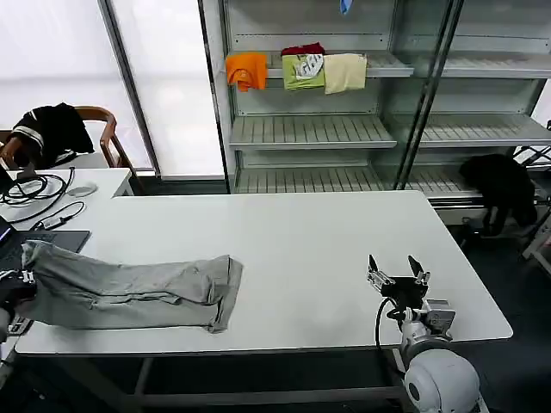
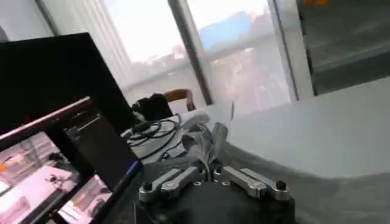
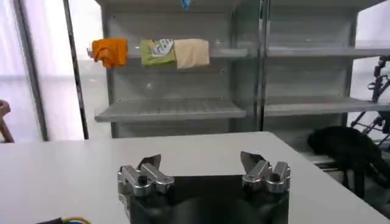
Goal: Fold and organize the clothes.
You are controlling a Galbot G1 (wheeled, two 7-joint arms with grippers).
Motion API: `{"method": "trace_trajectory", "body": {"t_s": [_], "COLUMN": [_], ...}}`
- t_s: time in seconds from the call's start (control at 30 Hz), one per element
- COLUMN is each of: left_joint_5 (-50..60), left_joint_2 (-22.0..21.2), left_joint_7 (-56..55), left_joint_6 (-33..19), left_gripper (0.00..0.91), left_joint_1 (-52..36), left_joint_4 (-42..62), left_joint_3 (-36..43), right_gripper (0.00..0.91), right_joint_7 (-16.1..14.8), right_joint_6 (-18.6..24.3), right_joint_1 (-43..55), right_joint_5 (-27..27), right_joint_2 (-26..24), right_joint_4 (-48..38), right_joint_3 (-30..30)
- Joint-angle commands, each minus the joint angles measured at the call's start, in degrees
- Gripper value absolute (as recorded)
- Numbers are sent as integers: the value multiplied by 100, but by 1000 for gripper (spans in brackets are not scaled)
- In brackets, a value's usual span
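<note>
One crumpled light grey cotton T-shirt [image 1: 129, 288] pinched at its end by left gripper [image 2: 210, 172]; right gripper [image 1: 398, 272] spread, idle. Mid-fold; next, probably drawing cloth across.

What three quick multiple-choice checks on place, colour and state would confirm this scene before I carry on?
1. Where does the grey T-shirt lie?
A. on the table's left part
B. on a shelf
C. on the chair

2. What colour is the leftmost folded shirt on the shelf?
A. green
B. orange
C. cream

3. How do the right gripper jaws stand?
A. shut on the shirt
B. shut on nothing
C. open, holding nothing

Answers: 1 A, it lies bunched on the white table with the left gripper shut on its end; 2 B, orange sits left of green and cream; 3 C, a bare gap shows between its jaws above the tabletop.
</note>
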Motion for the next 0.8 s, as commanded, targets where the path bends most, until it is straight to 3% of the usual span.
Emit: {"method": "trace_trajectory", "body": {"t_s": [0.03, 0.27, 0.8], "left_joint_5": [398, 669, 809], "left_joint_2": [-683, -1214, -1438], "left_joint_7": [-240, -523, -794], "left_joint_6": [137, 447, 706], "left_gripper": [0, 0, 0], "left_joint_1": [171, 14, -573], "left_joint_4": [-1092, -1606, -1648], "left_joint_3": [1003, 2049, 3364], "right_gripper": [907, 907, 907], "right_joint_7": [45, 52, 63], "right_joint_6": [40, 80, 83], "right_joint_1": [-164, -238, -174], "right_joint_5": [16, 5, -25], "right_joint_2": [-4, 6, 110], "right_joint_4": [18, -26, -202], "right_joint_3": [70, 60, 106]}}
